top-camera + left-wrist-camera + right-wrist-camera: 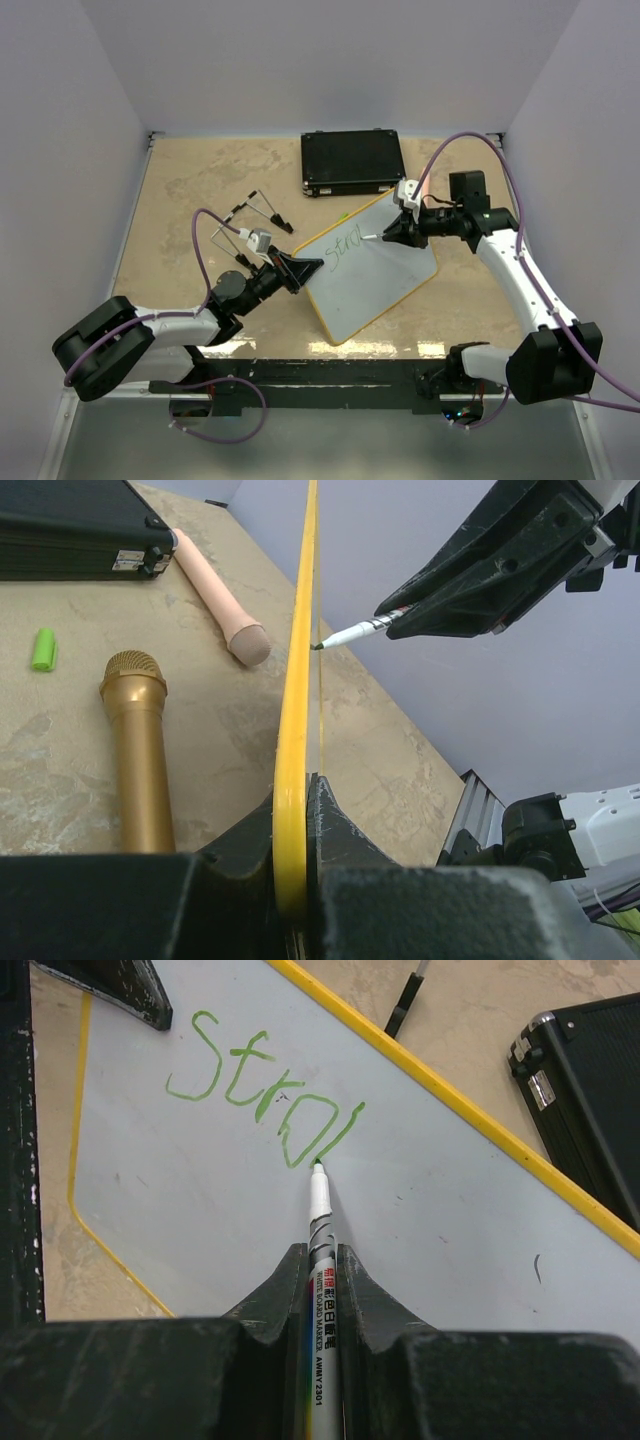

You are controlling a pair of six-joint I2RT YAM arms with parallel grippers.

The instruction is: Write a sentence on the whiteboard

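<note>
The whiteboard [375,270], white with a yellow rim, is held up skewed over mid-table. My left gripper [300,272] is shut on its left edge; the left wrist view shows the yellow rim [297,680] edge-on, pinched between the jaws of that gripper [296,815]. My right gripper [392,235] is shut on a white marker [320,1230], whose green tip touches the board. The sentence [262,1090] is green lettering reading about "Stro" plus a fresh stroke, in one line; it also shows from above [346,244]. The marker [352,634] shows in the left wrist view too.
A black case [352,162] lies behind the board, also seen in the right wrist view [590,1090]. The left wrist view shows a gold microphone [138,750], a pink microphone [218,592] and a green cap [43,648]. Thin black-tipped rods [265,210] lie at left.
</note>
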